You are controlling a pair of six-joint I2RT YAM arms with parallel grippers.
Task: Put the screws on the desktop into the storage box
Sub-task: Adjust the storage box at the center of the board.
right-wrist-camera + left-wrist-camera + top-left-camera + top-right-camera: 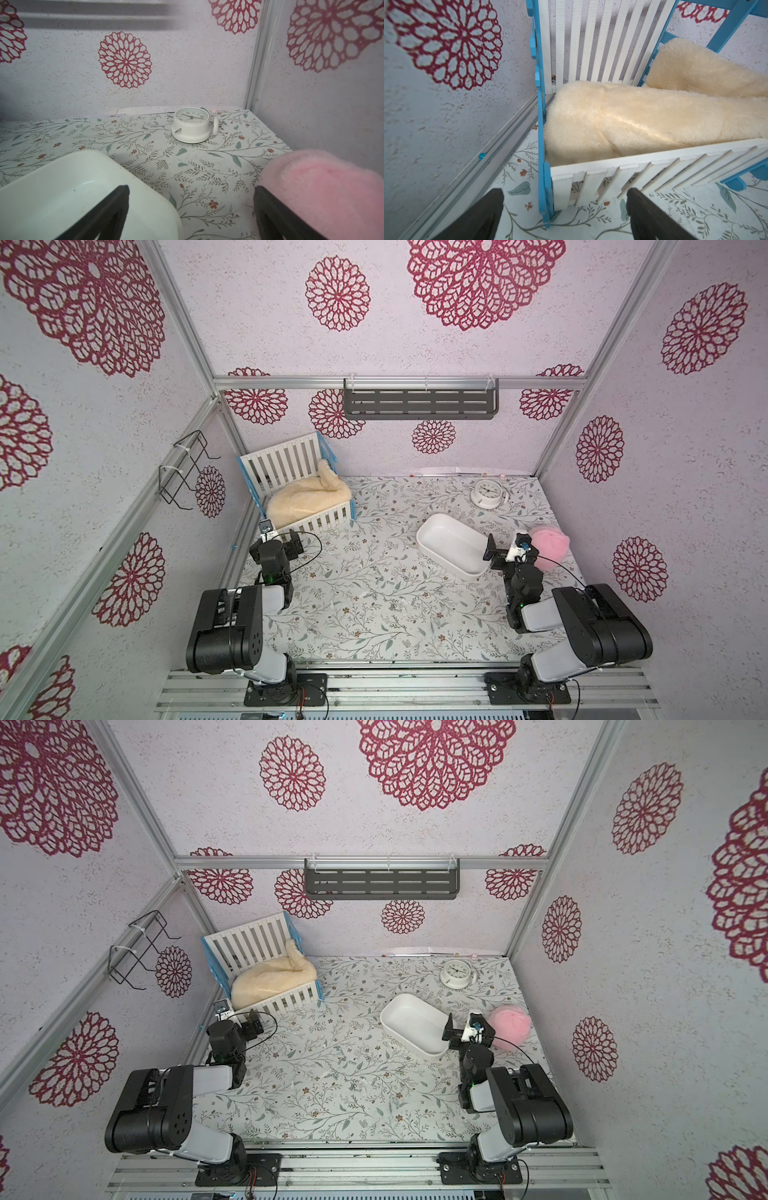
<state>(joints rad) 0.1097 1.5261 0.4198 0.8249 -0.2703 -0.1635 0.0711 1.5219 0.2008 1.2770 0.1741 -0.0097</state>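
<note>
Jaws on left gripper (564, 193) and right gripper (191, 189) gape wide, empty. White leaf-printed desktop (353, 639) bears shallow white plastic storage box (446, 537) at two o'clock; tiny grey metal screws (378, 572) lie scattered at the box's eight o'clock.

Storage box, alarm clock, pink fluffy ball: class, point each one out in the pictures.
storage box (449, 543): a top view, bare inner floor.
alarm clock (190, 116): right wrist view, dial face.
pink fluffy ball (510, 1023): a top view, upper fur.
</note>
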